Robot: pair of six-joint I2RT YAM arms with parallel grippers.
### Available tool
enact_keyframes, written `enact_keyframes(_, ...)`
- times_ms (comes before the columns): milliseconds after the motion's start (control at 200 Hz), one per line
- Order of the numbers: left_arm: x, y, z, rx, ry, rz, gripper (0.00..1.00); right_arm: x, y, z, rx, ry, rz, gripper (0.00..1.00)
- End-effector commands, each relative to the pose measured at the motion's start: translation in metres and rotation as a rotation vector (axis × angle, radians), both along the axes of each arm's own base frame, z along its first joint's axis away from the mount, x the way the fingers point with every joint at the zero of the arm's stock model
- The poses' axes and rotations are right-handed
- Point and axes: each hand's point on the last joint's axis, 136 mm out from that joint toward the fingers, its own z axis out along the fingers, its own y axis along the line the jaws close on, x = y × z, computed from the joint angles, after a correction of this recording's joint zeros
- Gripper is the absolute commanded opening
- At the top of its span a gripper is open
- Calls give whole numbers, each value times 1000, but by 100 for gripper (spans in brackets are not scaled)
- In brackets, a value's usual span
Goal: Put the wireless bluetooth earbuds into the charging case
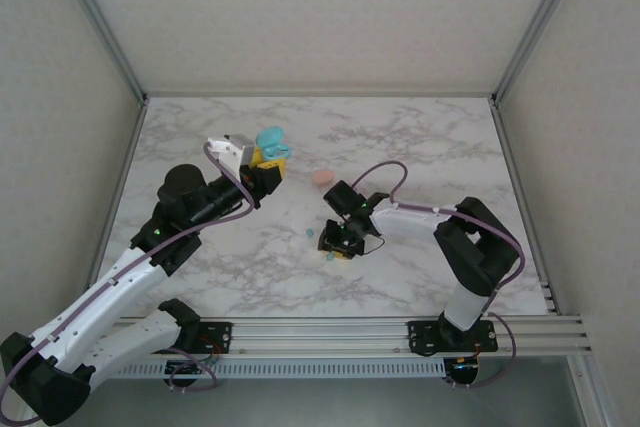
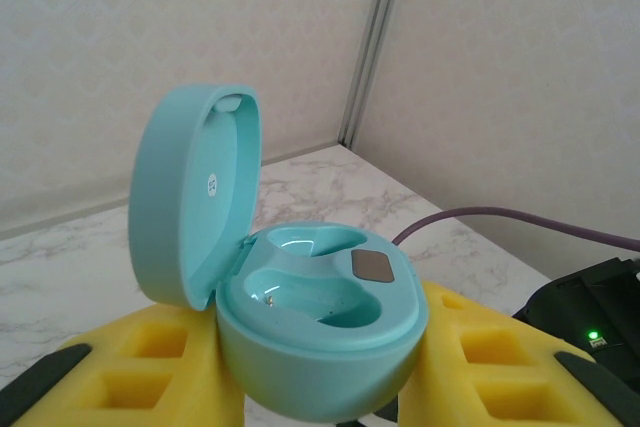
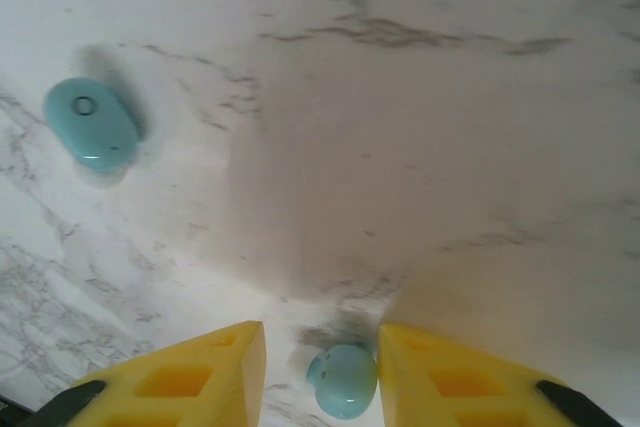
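Observation:
My left gripper (image 2: 320, 347) is shut on a teal charging case (image 2: 330, 317), held above the table with its lid (image 2: 190, 197) swung open to the left. Both wells look empty. From above, the case (image 1: 271, 140) sits at the tip of the left gripper (image 1: 268, 162), towards the back of the table. My right gripper (image 3: 322, 347) is down at the tabletop, open, with a teal earbud (image 3: 343, 379) between its yellow fingers (image 3: 440, 377). The earbud touches the right finger and a gap separates it from the left finger. A second teal earbud (image 3: 92, 122) lies on the table farther left.
A peach-pink oval case (image 1: 322, 177) lies on the marble table (image 1: 430, 137) between the two grippers. The right arm's purple cable (image 1: 385, 169) loops above the right gripper (image 1: 338, 245). Walls close the table at the back and sides.

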Motion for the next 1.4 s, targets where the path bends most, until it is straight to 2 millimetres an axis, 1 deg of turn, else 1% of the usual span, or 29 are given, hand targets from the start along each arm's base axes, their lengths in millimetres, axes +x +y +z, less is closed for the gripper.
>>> enact_keyframes(0,-1,3,20,-24,-49,7,31,3,9,6,-5,-25,38,32)
enact_keyframes(110,-1,4,20,-25,-50,9,31,5,9,6,-17,-31,41,31)
enact_keyframes(215,-1,4,18,-24,-46,9,31,2,16,5,-6,-12,76,32)
enact_keyframes(295,-1,4,19,-25,-47,9,31,1,17,5,-25,-10,93,32)
enact_keyframes(476,-1,4,20,-24,-51,11,31,6,1,7,-130,-44,97,34)
enact_keyframes(601,-1,4,18,-22,-48,9,31,3,1,3,-141,-29,123,35)
enact_keyframes(876,-2,4,18,-24,-49,9,31,-7,20,-9,-86,17,188,34)
enact_keyframes(1021,-2,6,19,-24,-51,15,31,-10,29,-4,-64,4,224,32)
enact_keyframes(1156,-2,5,19,-26,-49,10,31,-12,32,-1,-61,6,229,32)
enact_keyframes(1206,-2,5,20,-28,-49,10,31,-12,30,1,-74,-4,233,33)
enact_keyframes(1286,-3,5,20,-28,-49,7,31,-9,19,5,-138,-33,226,35)
enact_keyframes(1397,-3,5,19,-28,-48,9,31,-10,9,10,-175,-42,228,37)
